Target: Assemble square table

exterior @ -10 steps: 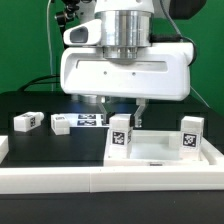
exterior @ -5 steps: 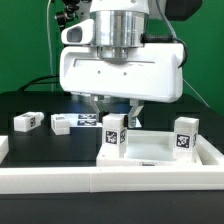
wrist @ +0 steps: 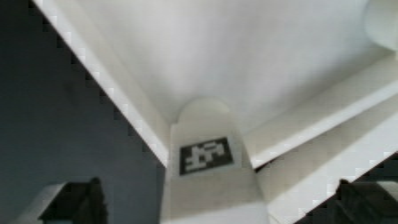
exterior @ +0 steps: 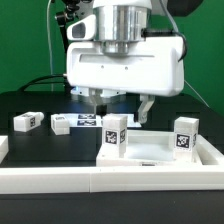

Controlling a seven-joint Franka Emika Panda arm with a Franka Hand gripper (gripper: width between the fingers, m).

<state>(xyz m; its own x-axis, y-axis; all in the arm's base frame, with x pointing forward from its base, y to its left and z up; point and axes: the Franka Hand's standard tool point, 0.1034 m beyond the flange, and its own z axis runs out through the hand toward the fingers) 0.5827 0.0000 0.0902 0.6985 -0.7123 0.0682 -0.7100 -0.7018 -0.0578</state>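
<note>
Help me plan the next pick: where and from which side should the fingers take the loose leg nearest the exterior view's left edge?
Probably from straight above, closing across the middle of the leg. It lies flat on the table, long side faces exposed, and sits apart from the other loose leg, leaving room either side.

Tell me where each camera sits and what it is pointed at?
Exterior view: off the arm, low in front, looking across the tabletop at the arm; the open pincer shows.
Wrist view: on the wrist, looking down along the pincer; both dark fingertips show.
Shared: the tagged upright leg and tabletop.
</note>
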